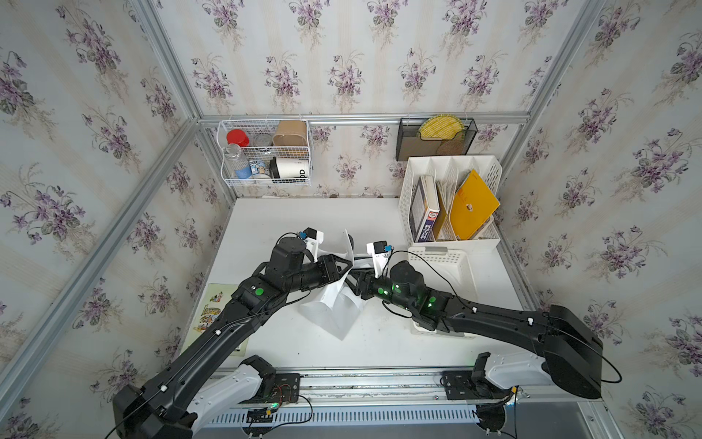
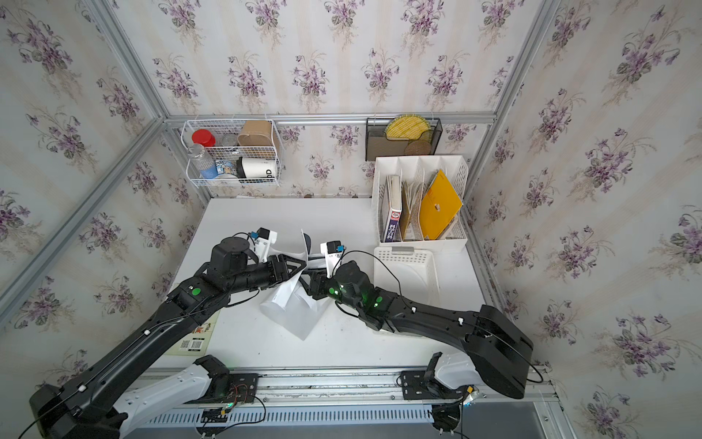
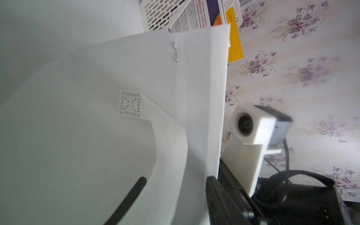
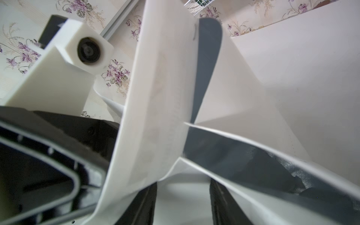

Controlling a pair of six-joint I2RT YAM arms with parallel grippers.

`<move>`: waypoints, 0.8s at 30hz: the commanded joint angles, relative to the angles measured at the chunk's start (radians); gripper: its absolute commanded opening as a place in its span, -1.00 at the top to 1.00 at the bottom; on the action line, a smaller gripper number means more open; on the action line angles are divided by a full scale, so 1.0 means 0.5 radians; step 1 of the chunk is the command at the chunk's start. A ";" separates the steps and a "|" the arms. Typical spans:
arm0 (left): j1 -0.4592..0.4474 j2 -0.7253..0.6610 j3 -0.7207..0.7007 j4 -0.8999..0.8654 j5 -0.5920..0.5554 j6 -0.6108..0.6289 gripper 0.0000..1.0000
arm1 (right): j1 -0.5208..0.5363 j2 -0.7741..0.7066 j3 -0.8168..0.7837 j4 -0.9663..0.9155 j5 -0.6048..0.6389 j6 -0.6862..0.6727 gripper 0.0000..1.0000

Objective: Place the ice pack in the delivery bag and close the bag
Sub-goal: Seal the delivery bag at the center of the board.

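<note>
Ice pack: not made out in any view. Delivery bag (image 1: 338,311) is at mid-table between the two grippers, and its silver lining (image 4: 243,155) shows in the right wrist view. Left gripper (image 3: 176,180): jaws apart, with the bag's wall and a strap handle (image 3: 169,140) passing between them, not clamped. Right gripper (image 4: 183,187): jaws apart at the bag's rim, holding nothing. Perforated white tray (image 1: 440,262) lies on the table (image 1: 288,224) beside the right arm, partly under it. File rack (image 1: 408,197) with books stands behind the tray. Wire basket (image 1: 266,181) hangs on the back wall.
</note>
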 commanded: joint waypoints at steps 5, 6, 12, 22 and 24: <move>-0.003 -0.038 0.033 -0.150 -0.174 0.088 -0.04 | -0.015 0.099 -0.047 0.248 -0.083 -0.008 -0.02; -0.003 -0.045 0.014 -0.138 -0.201 0.077 -0.05 | -0.014 0.099 -0.053 0.263 -0.076 -0.010 -0.03; 0.016 -0.147 -0.069 -0.150 -0.480 -0.013 -0.05 | -0.024 0.076 -0.047 0.209 -0.018 -0.045 -0.08; 0.163 -0.314 -0.171 0.033 -0.460 -0.249 -0.09 | -0.035 0.003 -0.044 0.150 0.023 -0.042 -0.18; 0.205 -0.284 -0.181 0.083 -0.419 -0.302 -0.09 | -0.036 -0.013 -0.036 0.128 0.050 -0.032 -0.24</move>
